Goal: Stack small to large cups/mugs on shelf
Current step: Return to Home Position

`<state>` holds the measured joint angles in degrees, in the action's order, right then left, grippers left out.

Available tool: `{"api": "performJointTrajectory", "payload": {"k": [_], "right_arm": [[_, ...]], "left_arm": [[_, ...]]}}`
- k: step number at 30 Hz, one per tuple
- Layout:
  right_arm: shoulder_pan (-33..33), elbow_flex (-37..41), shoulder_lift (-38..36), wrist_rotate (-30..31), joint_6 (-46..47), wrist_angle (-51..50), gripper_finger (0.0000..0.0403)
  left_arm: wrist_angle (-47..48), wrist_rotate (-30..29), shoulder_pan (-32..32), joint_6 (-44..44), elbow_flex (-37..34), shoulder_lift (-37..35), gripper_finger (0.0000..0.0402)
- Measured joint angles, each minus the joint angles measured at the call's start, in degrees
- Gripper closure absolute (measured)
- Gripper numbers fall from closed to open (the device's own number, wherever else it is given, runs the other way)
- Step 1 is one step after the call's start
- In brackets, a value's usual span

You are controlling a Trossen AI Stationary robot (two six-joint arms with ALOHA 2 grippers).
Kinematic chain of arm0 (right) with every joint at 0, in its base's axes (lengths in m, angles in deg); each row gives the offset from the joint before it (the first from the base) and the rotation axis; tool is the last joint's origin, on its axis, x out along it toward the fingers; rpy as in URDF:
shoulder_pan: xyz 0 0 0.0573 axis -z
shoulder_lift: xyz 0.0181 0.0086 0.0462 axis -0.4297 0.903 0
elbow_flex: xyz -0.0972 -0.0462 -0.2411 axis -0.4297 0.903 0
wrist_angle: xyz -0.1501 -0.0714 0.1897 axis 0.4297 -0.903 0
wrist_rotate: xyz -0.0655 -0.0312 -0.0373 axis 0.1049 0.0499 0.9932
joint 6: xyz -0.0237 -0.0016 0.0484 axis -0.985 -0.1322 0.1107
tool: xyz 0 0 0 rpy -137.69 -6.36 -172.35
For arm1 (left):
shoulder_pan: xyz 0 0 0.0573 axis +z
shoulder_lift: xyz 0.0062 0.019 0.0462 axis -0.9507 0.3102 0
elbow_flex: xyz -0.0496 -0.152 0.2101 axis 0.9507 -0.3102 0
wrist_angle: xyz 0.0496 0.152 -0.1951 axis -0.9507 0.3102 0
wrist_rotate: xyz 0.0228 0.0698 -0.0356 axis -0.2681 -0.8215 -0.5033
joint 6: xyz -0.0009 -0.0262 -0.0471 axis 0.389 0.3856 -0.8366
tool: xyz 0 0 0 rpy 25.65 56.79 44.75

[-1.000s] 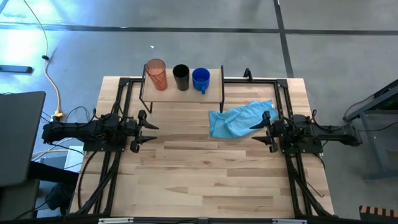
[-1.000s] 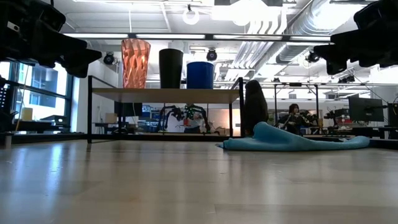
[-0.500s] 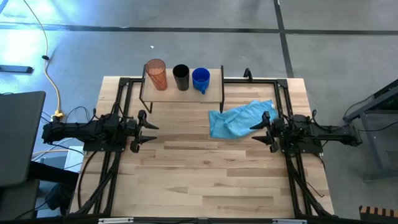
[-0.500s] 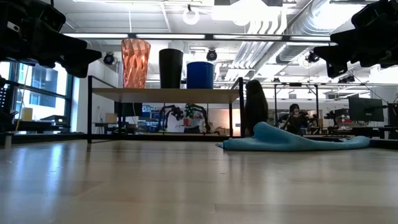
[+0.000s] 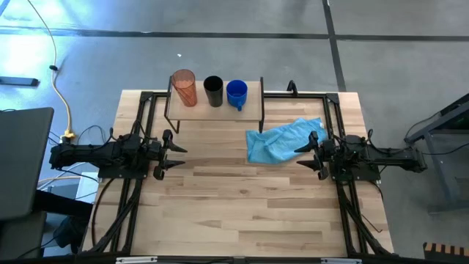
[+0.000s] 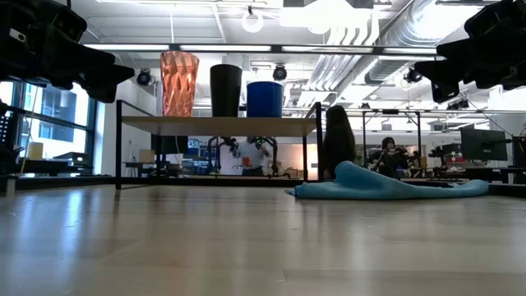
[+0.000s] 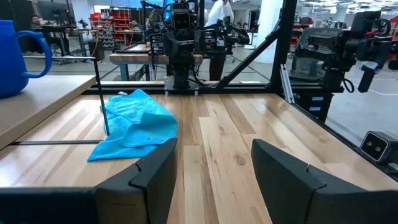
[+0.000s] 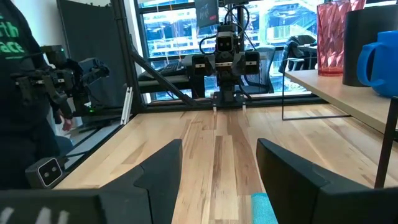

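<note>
On the shelf (image 5: 220,111) stand orange tumbler (image 5: 184,86), black cup (image 5: 213,91), blue mug (image 5: 237,92).

The left arm (image 5: 102,155) lies folded low and level, nearer than the shelf (image 5: 216,114) and off to its left, pointing inward. The left gripper (image 5: 178,156) hangs well apart from the shelf, its fingers (image 7: 155,177) half parted. The right arm (image 5: 374,158) mirrors it off the shelf's right side. The right gripper (image 5: 302,159) faces the left one, fingers (image 8: 165,168) likewise parted. In the low view both grippers sit higher than the shelf's board.
</note>
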<state>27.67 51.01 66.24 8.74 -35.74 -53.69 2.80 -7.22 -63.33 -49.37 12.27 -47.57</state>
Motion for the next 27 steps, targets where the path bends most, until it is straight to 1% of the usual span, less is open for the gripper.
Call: {"api": "performJointTrajectory", "payload": {"k": [19, 24, 27], "right_arm": [[0.0, 0.0, 0.0, 0.0, -0.7, 0.0, 0.0203], [0.0, 0.0, 0.0, 0.0, -12.2, 0.0, 0.0203], [0.0, 0.0, 0.0, 0.0, -13.4, 0.0, 0.0203]], "left_arm": [[0.0, 0.0, 0.0, 0.0, 0.0, 0.0, 0.0208], [0.0, 0.0, 0.0, 0.0, 0.0, 0.0, 0.0208], [0.0, 0.0, 0.0, 0.0, 0.0, 0.0, 0.0208]]}}
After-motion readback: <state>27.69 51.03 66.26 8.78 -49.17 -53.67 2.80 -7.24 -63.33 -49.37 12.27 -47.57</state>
